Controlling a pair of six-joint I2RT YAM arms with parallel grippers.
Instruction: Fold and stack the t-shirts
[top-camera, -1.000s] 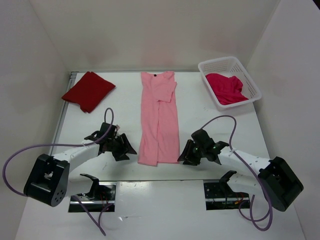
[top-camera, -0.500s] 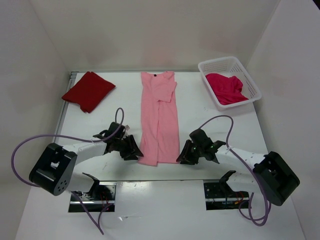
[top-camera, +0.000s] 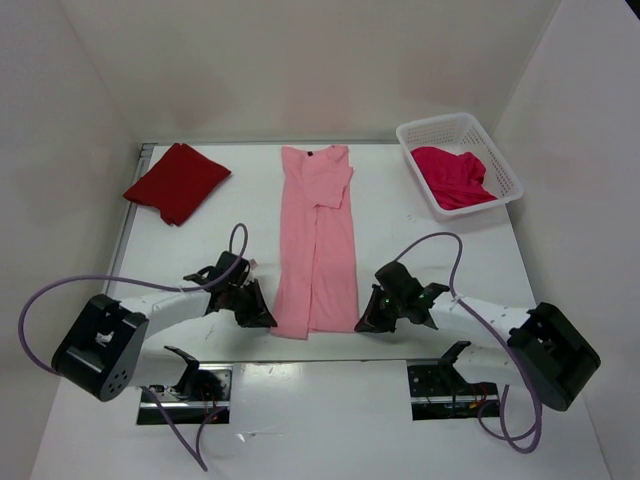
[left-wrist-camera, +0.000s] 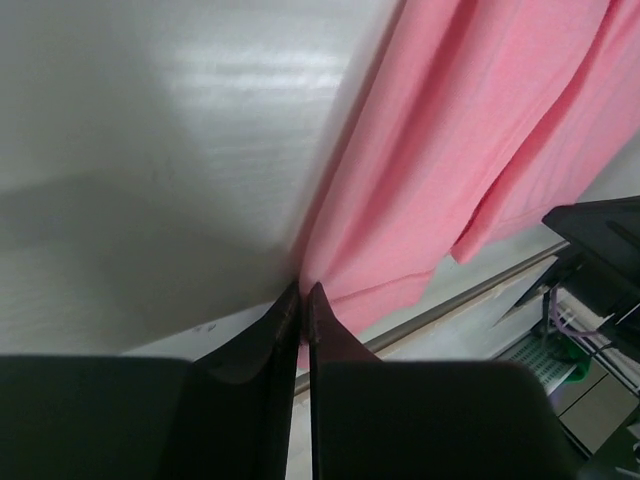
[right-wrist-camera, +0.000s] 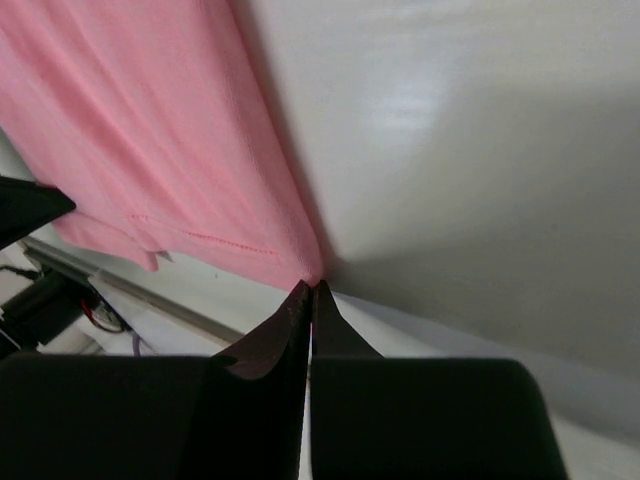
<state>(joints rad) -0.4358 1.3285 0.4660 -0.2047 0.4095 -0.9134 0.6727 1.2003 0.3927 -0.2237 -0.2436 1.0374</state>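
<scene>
While its 2 near hem corners are pinched, light-pink cloth t-shirt (top-camera: 318, 250) lies flat | left gripper (left-wrist-camera: 302, 292), right gripper (right-wrist-camera: 310, 290) clamped on fabric | likely for dragging shirt toward near table edge.

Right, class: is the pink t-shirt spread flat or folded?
Folded lengthwise: the pink t-shirt lies as a narrow strip, sides turned in, layers overlapping down its middle.

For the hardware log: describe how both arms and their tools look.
The left arm and right arm are white tubes joined by bulky black housings, each trailing a looping purple cable. The left tool and right tool are black, each with two tapering, pointed fingers.
</scene>
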